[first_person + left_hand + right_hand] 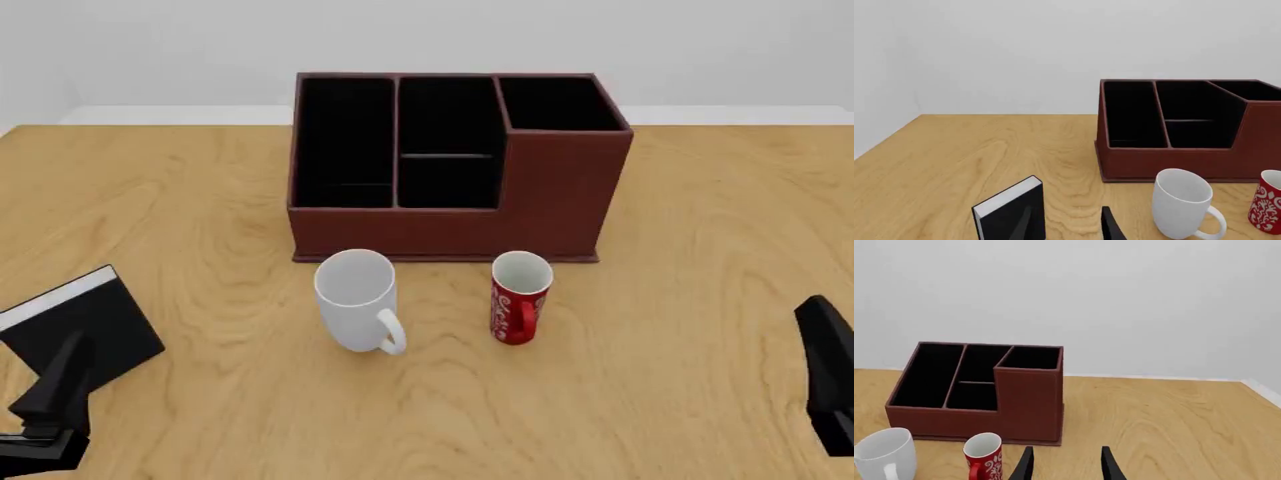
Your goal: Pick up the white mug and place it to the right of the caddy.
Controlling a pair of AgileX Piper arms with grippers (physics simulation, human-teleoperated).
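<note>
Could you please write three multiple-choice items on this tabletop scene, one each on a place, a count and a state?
1. In the front view, where does the white mug stand relative to the caddy?
A. inside a compartment
B. on the table in front of it
C. behind it

2. How many mugs are on the table?
A. one
B. two
C. three

3. What state is the white mug in?
A. upright and free of both grippers
B. tipped on its side
C. held by the right gripper

Answers:
1 B: it sits on the wood just before the caddy's low front wall.
2 B: only the white mug and the red mug appear.
3 A: its open mouth faces up, and the left gripper and right gripper both show open jaws with nothing between them.
</note>
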